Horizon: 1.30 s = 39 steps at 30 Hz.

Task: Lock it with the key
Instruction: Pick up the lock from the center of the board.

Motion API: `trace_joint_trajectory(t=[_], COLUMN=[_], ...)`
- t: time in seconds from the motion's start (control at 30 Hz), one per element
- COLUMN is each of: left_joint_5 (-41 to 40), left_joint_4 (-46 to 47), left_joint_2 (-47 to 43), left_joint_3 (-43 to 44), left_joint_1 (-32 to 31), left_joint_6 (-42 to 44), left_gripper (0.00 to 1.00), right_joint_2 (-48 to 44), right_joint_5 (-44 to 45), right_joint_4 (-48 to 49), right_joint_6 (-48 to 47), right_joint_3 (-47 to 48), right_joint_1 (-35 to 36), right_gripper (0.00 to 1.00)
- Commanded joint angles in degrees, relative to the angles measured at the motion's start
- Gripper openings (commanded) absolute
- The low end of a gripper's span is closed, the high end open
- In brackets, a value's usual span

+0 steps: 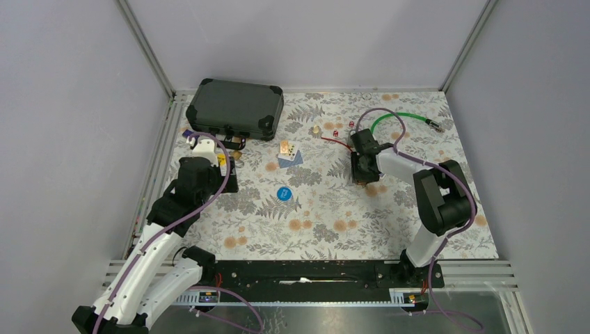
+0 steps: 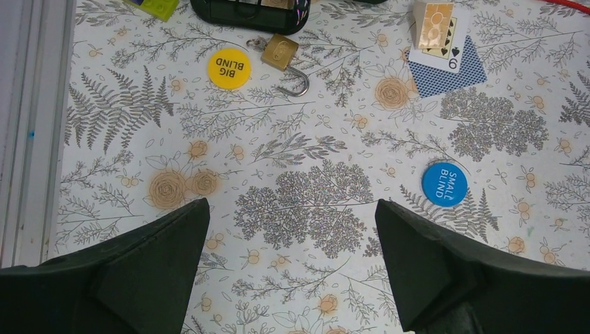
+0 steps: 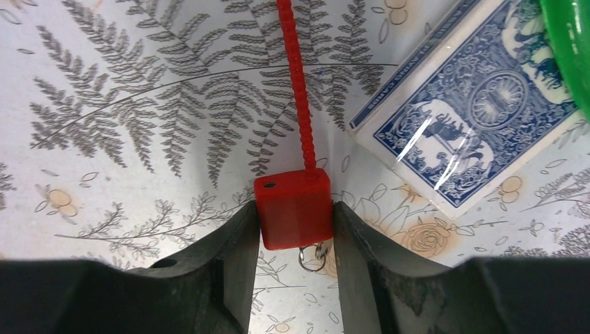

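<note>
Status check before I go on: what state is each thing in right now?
Brass padlock: shackle open, lying flat.
Dark hard case: lid closed.
Red plastic block on a ribbed strap: gripped on both sides.
Left pincer: open, empty.
Right pincer: shut on the red block.

table (image 1: 313, 226) floral | on it: case (image 1: 236, 108), padlock (image 2: 282, 56), cards (image 2: 445, 73), yellow chip (image 2: 229, 68), blue chip (image 2: 444, 184)
</note>
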Motion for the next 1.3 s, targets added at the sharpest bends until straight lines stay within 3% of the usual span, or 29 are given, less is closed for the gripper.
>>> trace_joint_trajectory(t=[0.0,0.27,0.47,0.77,0.97,1.13,1.27], left_joint_5=[1.6,2.6,4.7,28.7,37.9,46.7,51.5], left_joint_4=[2.6,2.9,3.8,9.6,7.5,2.4,0.3], left_joint_2=[0.2,0.2,0.1,-2.8,0.4,3.9,5.2], left_joint_3=[2.5,2.4,2.0,3.5,14.3,25.8,32.8], left_joint_1=[0.6,0.6,0.8,0.6,0.6,0.6,0.4], left_joint_6=[-0.1,-0.1,0.2,0.0,2.4,6.0,7.4], left_gripper=[0.99,0.99,0.99,0.99,0.99,0.99,0.99], right_joint_2=[-4.4,-16.1,-22.6,-37.7,-44.0,-48.3,-49.7], right_joint_5=[-3.2,-7.7,-13.0,-24.0,-20.0,-23.0,-27.1], right_joint_4=[1.9,8.2,10.0,21.1,24.1,28.0,25.5], right_joint_6=[-1.0,-0.1,-1.2,0.5,-8.1,-16.8,-25.8], right_joint_3=[-0.9,-6.1,-8.8,-15.6,-18.6,-20.3,-18.1], right_joint_1=[0.6,3.9,6.7,10.8,12.7,13.6,13.6], right_gripper=[0.22,0.09,0.05,0.0,0.0,0.0,0.0])
